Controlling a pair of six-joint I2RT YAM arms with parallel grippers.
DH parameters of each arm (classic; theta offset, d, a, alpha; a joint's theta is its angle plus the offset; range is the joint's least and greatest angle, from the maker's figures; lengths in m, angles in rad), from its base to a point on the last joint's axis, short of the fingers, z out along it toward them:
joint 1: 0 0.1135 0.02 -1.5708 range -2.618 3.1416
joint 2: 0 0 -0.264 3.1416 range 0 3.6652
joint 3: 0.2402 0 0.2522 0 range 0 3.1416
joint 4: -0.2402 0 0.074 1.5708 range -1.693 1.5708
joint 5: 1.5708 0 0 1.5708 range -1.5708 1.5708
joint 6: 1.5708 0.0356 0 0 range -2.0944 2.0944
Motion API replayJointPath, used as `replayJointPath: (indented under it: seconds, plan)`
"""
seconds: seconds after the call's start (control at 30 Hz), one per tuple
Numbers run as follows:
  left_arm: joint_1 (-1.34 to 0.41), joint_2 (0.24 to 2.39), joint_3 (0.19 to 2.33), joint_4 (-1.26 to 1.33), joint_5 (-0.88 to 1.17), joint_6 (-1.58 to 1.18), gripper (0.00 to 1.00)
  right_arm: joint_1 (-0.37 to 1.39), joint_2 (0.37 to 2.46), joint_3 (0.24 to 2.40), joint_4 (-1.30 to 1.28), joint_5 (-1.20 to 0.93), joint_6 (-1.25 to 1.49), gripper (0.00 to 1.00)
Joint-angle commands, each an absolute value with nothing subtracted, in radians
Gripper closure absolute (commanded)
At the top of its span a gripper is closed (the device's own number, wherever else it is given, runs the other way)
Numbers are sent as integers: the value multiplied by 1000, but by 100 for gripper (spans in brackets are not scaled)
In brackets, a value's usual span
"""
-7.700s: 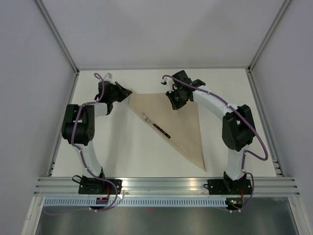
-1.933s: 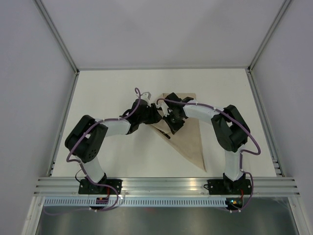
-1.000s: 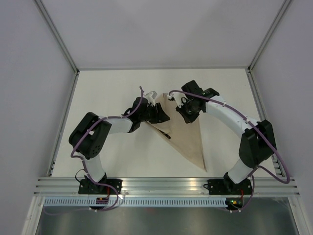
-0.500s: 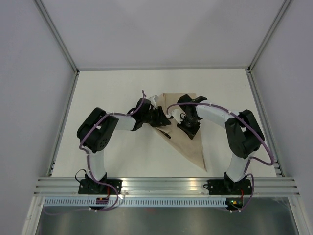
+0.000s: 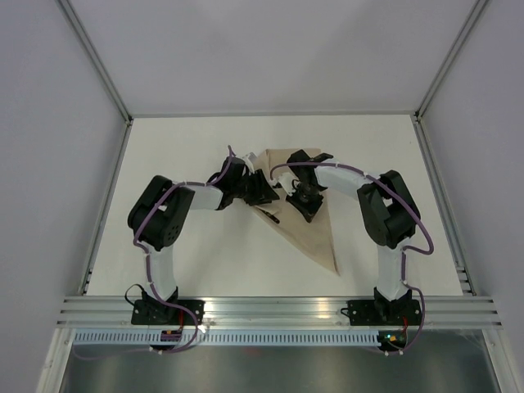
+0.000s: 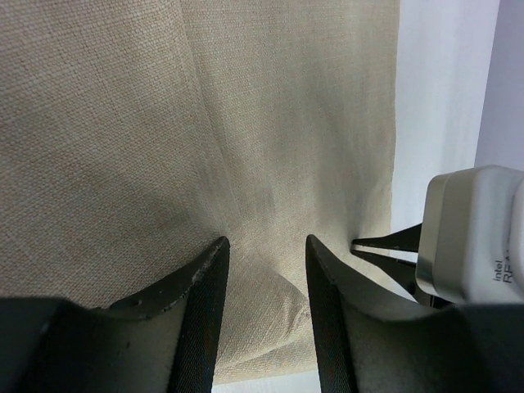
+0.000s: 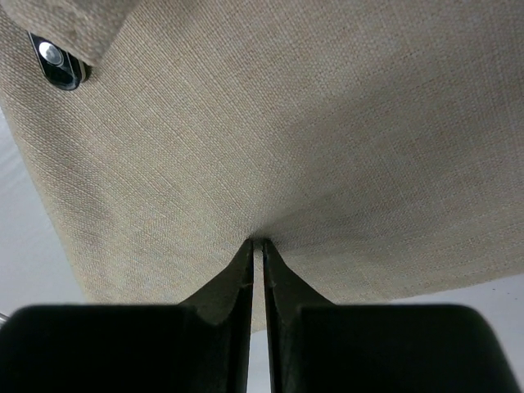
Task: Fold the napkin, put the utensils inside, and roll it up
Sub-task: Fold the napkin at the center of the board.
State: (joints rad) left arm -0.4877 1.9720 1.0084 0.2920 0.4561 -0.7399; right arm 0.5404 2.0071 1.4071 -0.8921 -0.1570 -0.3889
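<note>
The beige napkin (image 5: 321,233) lies as a long triangle mid-table, its left side folded over. One dark handle end of the utensils (image 5: 275,219) pokes out from under that fold; in the right wrist view it shows as a black tip with a silver rivet (image 7: 59,64). The rest of the utensils is hidden under cloth. My left gripper (image 5: 264,192) is at the napkin's folded left edge, its jaws part-way closed on a raised ridge of napkin (image 6: 278,295). My right gripper (image 5: 301,203) sits just to the right on the cloth, its jaws almost together and pinching the napkin (image 7: 286,123).
White tabletop (image 5: 188,147) surrounds the napkin, with grey walls at the back and sides and a metal rail (image 5: 278,309) along the near edge. The two wrists are close together; the right gripper's white housing (image 6: 471,237) shows in the left wrist view.
The right gripper has come down onto the napkin, closer to the left gripper. The napkin's upper left part has bunched in, so the top edge looks narrower.
</note>
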Motion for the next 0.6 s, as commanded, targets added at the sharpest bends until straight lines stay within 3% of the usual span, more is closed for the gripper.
replayJointPath:
  seconds: [0.0,0.27,0.57]
  plan:
    - [-479,1977,1025,222,451,-718,51,538,2023,1451,-870,-149,-371,87]
    - [-479,1868,948,366,560,-687,51,538,1870,1445,-920,-135,-396,86]
    - [-479,1839,927,344,588,-660,51,526,1727,1405,-959,-133,-396,85]
